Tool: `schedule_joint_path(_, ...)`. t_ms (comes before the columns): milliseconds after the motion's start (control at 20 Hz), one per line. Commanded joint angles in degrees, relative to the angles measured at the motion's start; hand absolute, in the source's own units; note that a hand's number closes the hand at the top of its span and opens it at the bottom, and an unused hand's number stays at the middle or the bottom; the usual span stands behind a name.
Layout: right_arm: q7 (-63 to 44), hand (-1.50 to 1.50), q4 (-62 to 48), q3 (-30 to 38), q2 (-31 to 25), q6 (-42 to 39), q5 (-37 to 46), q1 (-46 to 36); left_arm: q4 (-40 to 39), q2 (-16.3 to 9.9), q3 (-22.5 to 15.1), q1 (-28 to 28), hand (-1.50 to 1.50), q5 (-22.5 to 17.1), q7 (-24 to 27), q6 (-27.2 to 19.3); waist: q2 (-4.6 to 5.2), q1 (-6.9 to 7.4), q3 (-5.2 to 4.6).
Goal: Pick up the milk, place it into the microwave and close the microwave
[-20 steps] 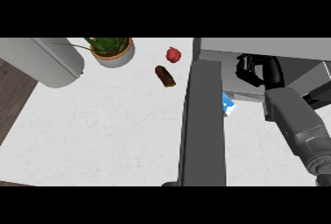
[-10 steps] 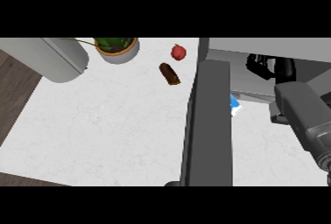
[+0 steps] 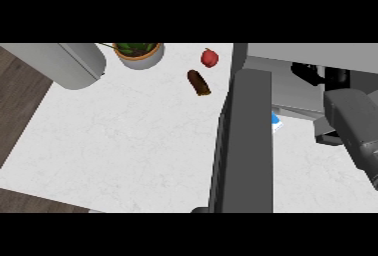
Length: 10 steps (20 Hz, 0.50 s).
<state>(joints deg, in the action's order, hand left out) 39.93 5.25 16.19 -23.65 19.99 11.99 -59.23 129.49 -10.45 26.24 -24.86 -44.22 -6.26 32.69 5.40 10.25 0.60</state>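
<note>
From the head view I'm looking steeply down at the white counter (image 3: 118, 145). The microwave door (image 3: 244, 145) stands open, a dark grey slab running from near to far through the middle of the view, with the microwave (image 3: 295, 95) and its grey cavity opening to the right of it at the far right.

My right hand (image 3: 317, 74) shows black at the far right, inside the microwave opening, with the grey forearm (image 3: 358, 125) coming up from the right edge and covering much of it. I cannot tell how its fingers are set or whether they have hold of anything.

The milk (image 3: 276, 122) shows only as a small blue and white sliver just right of the door's edge, at the near lip of the cavity, left of my forearm.

On the counter left of the door lie a brown oblong item (image 3: 198, 83) and a red one (image 3: 210, 58) beyond it. A potted plant (image 3: 139, 52) sits at the far edge, and a grey rounded appliance (image 3: 63, 62) at the far left.

My left hand does not show.
</note>
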Motion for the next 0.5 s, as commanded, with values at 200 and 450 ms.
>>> schedule_joint_path(200,-0.51,1.50,-0.23,0.44,-1.52,0.22,-0.09,-0.91,-1.36,-1.24,0.48,1.35,-1.50,0.24,-0.25,0.16,0.71,1.31,0.10)
schedule_joint_path(450,0.48,1.50,-0.26,0.84,-1.74,-0.23,-0.35,-0.29,-1.83,-0.82,0.82,2.46,-1.50,2.63,0.46,-0.08,1.00,1.15,0.18)
